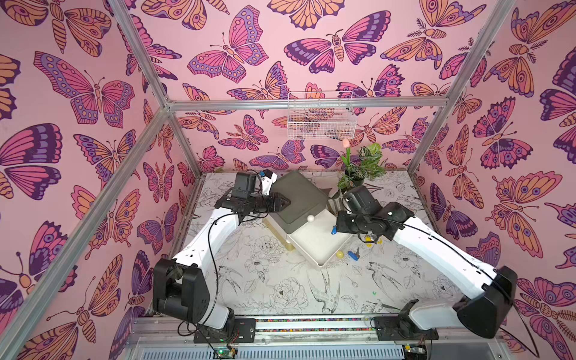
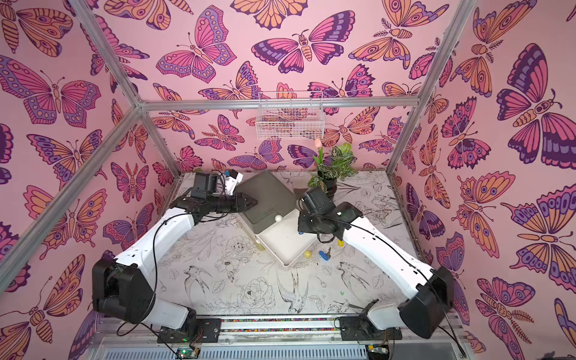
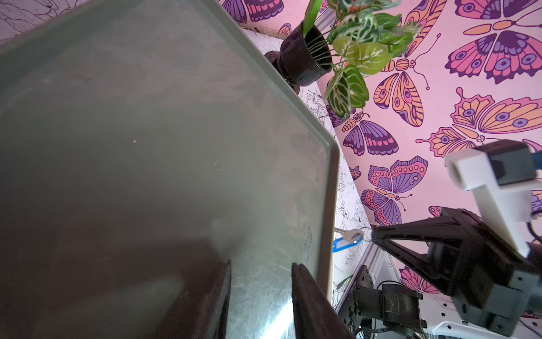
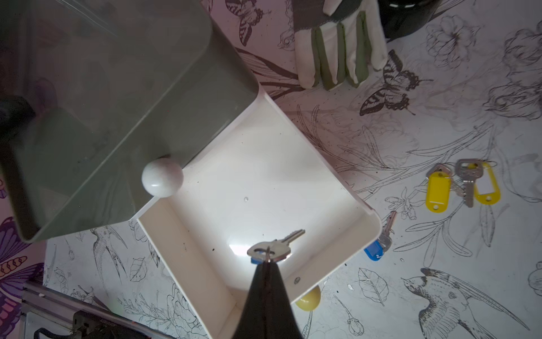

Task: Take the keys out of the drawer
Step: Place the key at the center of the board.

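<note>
Right gripper (image 4: 267, 259) clamped a blue-tagged key (image 4: 281, 245) over the drawer (image 4: 249, 176); left gripper (image 3: 261, 267), slightly apart, hovered over cabinet (image 3: 146, 146). Next needed: clear rim, release on worktop (image 4: 381, 132).

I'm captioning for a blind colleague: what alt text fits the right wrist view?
The right gripper, shut, holds a blue-tagged silver key by its ring above the open white drawer, which otherwise looks empty. On the table beside the drawer lie another blue-tagged key and, farther off, two yellow-tagged keys.
</note>
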Available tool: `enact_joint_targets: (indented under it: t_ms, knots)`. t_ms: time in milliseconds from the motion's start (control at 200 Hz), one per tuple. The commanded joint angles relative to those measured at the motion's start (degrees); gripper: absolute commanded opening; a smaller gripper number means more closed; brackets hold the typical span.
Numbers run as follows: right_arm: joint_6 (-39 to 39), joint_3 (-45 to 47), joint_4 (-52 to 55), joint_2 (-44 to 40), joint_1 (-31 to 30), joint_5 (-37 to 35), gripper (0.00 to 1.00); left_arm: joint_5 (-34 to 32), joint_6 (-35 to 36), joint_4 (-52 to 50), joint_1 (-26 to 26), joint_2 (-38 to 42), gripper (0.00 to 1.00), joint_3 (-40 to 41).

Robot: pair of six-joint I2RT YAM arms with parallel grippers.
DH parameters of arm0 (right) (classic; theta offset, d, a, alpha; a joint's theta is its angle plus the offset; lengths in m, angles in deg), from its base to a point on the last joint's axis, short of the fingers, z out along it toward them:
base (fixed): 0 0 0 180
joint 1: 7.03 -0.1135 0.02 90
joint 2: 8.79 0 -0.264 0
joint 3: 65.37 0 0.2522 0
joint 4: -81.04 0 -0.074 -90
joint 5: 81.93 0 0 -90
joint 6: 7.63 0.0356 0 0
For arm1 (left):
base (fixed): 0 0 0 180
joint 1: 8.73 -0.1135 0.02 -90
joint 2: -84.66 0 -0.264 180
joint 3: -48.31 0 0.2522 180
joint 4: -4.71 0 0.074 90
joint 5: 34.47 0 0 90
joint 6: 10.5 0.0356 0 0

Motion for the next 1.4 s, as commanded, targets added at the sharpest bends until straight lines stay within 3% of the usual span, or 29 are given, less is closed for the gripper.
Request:
enact_joint_targets:
  t_ms: [0,260,491,871,1392]
  knots:
    - [0.43,2.37,5.06,-4.71,-0.02,-4.05,0.00,1.74,-1.80,-1.59,-0.44,2.13,0.40,-0.16]
    - [2.07,11.44,9.32,-15.71,3.47,-4.33,0.00,3.11,-3.23,-0.76,0.78,4.55,0.41,1.03]
    - [1.95,21.44,6.79,-19.66,9.39,0.58,0.00,3.37,-2.85,-0.54,3.05,4.34,0.43,1.39]
    - [2.30,31.60,-2.03,-15.97,13.14,6.39,0.00,3.95,-1.74,-0.48,4.67,3.41,0.45,2.14]
    - [1.27,33.62,-9.19,-5.75,15.53,9.96,0.00,3.99,-1.31,-0.48,4.75,2.59,0.46,2.60]
